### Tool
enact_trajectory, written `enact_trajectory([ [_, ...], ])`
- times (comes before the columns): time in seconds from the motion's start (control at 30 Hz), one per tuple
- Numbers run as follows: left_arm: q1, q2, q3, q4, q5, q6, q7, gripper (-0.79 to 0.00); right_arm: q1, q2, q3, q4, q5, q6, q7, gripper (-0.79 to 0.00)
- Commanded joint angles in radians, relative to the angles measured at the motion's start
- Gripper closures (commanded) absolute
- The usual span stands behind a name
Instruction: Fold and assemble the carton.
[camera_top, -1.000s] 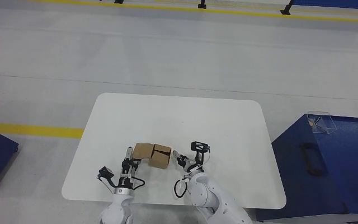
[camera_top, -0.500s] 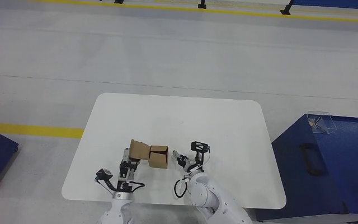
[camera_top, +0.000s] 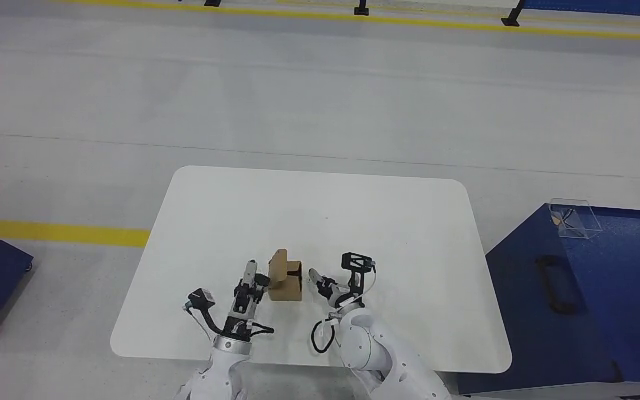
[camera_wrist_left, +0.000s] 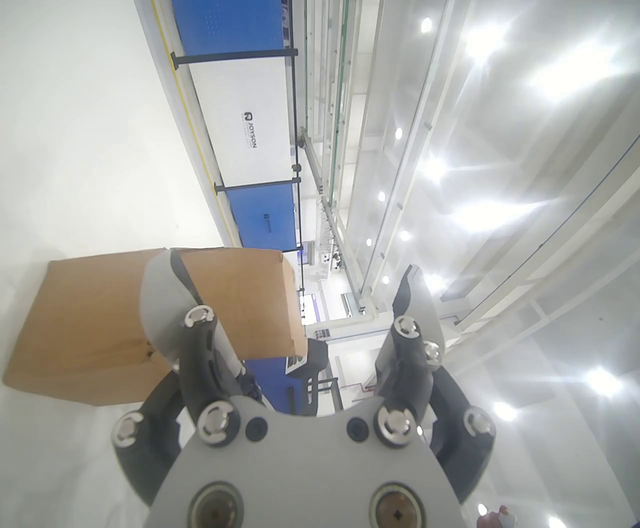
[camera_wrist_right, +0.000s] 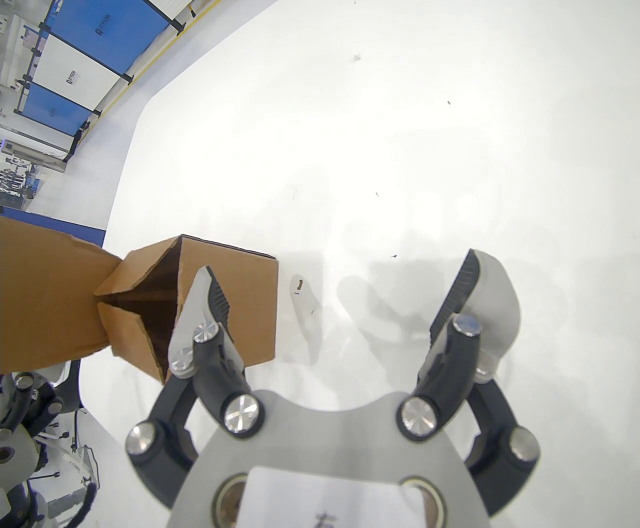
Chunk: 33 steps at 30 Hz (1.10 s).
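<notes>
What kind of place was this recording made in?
Probably a factory or industrial test hall. It has painted yellow floor lines, blue and white partition panels on stands, and a high ceiling with rows of lights. The work is set on a white table on the open floor.

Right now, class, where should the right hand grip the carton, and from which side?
Probably the thin wall at the open end of the carton, one finger inside, one outside. Come from the right: a closed side wall faces the open right hand, and the left hand rests against the far side.
</notes>
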Motion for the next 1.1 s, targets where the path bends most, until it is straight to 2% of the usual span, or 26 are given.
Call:
enact_trajectory([
  [0.0,0.004,-0.001,0.007,-0.017,0.038,0.037,-0.005,-0.714,0.000,0.000,0.000,0.000,0.000,0.000,0.000,-0.785],
  [0.13,0.003,-0.003,0.019,-0.040,0.090,0.115,-0.032,-0.742,0.000,0.000,0.000,0.000,0.000,0.000,0.000,-0.785],
  [0.2,0.005,-0.003,0.018,-0.049,0.132,0.143,-0.032,-0.785,0.000,0.000,0.000,0.000,0.000,0.000,0.000,-0.785],
  [0.37,0.041,-0.006,0.011,-0.091,0.155,0.136,0.027,-0.785,0.000,0.000,0.000,0.000,0.000,0.000,0.000,-0.785],
  [0.57,0.107,0.001,-0.051,-0.157,0.113,0.113,0.038,-0.785,-0.007,0.001,0.021,-0.008,0.022,-0.015,-0.004,-0.785],
  [0.77,0.111,0.001,-0.054,-0.160,0.104,0.114,0.040,-0.785,-0.059,0.006,0.114,-0.083,0.100,-0.051,-0.082,-0.785],
  [0.93,0.111,0.001,-0.054,-0.160,0.104,0.114,0.040,-0.785,-0.075,0.009,0.131,-0.102,0.126,-0.081,-0.066,-0.785],
  [1.0,0.097,0.005,-0.071,-0.169,0.156,0.180,0.018,-0.785,-0.075,0.009,0.131,-0.102,0.126,-0.081,-0.066,-0.785],
  [1.07,0.068,0.010,-0.085,-0.206,0.232,0.341,-0.047,-0.785,-0.079,0.010,0.131,-0.103,0.103,-0.085,-0.055,-0.785],
])
